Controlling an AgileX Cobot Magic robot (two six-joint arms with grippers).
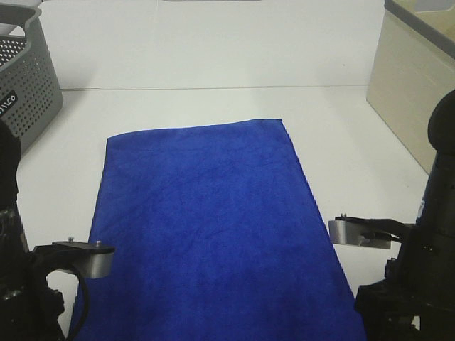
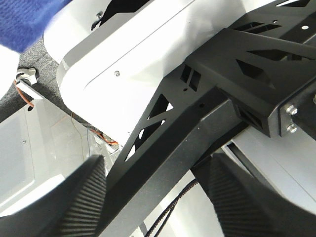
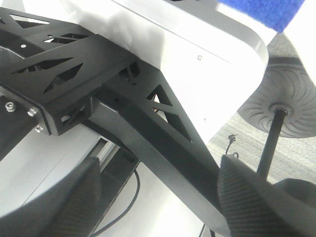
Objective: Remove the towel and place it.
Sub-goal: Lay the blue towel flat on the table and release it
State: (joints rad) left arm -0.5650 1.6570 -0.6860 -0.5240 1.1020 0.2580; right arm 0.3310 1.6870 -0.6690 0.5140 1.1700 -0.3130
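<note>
The deep blue towel (image 1: 213,227) lies spread flat on the white table (image 1: 213,106), running from mid-table to the front edge. A corner of it shows in the left wrist view (image 2: 24,19) and in the right wrist view (image 3: 266,12). Both arms are drawn back at the front corners, the left arm (image 1: 28,284) by the towel's left edge and the right arm (image 1: 412,270) by its right edge. The left gripper (image 2: 158,197) is open and empty, facing the robot's black frame. The right gripper (image 3: 163,202) is open and empty too. Neither touches the towel.
A grey perforated basket (image 1: 25,78) stands at the back left of the table. A beige box (image 1: 419,78) stands at the back right. Below the table edge the wrist views show the black frame (image 2: 207,108) and a round stand base with a black pole.
</note>
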